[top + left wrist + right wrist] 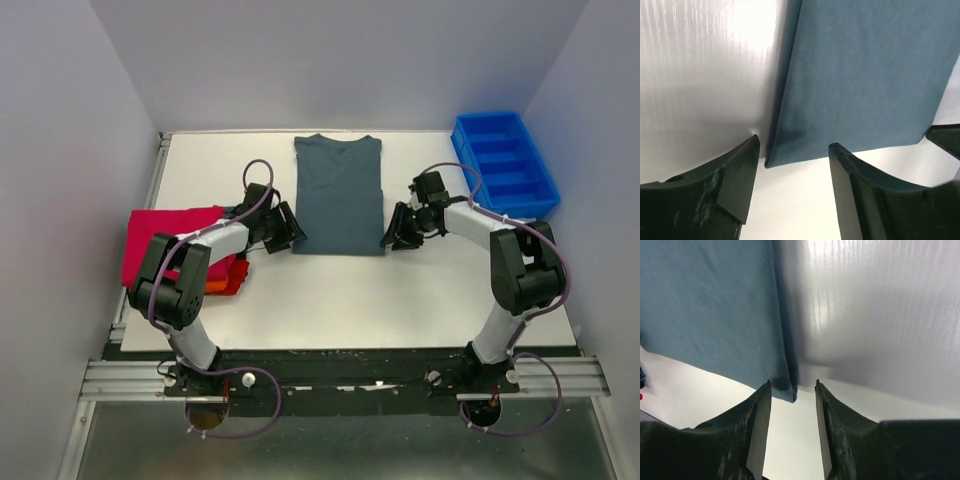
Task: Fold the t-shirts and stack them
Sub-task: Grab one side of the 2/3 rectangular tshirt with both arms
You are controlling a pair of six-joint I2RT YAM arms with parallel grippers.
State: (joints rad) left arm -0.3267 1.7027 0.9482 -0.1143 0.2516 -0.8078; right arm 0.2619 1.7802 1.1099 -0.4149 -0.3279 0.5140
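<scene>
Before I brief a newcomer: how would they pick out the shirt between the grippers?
Start at the white table, then look at its far middle, left of the blue tray. The grey-blue t-shirt lies flat and alone there, unlike the crimson-pink shirt at the left edge.

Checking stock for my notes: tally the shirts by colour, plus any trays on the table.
Grey-blue shirt: 1
Crimson-pink shirt: 1
Orange shirt, mostly covered: 1
Red shirt, mostly covered: 1
Dark teal-blue shirt, mostly covered: 1
Blue tray: 1
Total: 6
</scene>
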